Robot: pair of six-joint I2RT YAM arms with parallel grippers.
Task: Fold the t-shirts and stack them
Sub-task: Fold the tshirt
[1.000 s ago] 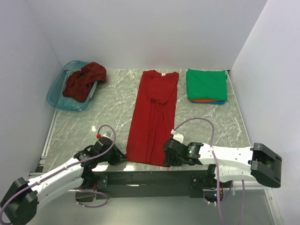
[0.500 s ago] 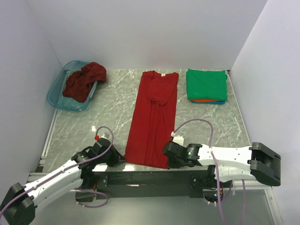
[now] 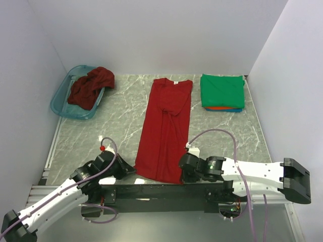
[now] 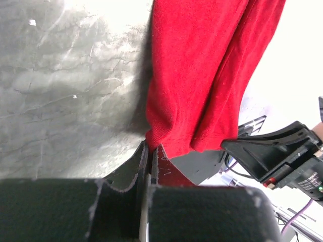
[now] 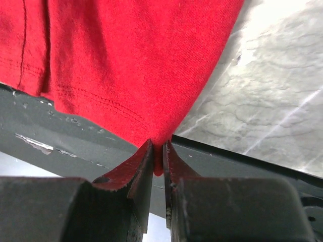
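Beside the green stack (image 3: 222, 92), the red t-shirt (image 3: 165, 128) is lying lengthwise; left fingers (image 4: 133, 169) and right fingers (image 5: 133, 164) are pinching its hem corners. Next, probably, lifting both together toward the collar.

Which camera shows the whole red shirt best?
The top external view: the red t-shirt lies there whole. The wrist views show just the near end, pinched by the left gripper and the right gripper.

The red t-shirt (image 3: 165, 128) is soft matt knit cloth with a stitched hem. My left claw (image 4: 150, 154) and right claw (image 5: 157, 151) are matt black, rough along the edges. The bench (image 3: 116, 126) looks smooth, grey-marbled and faintly glossy. The far-left basket (image 3: 60, 103) is translucent teal plastic.
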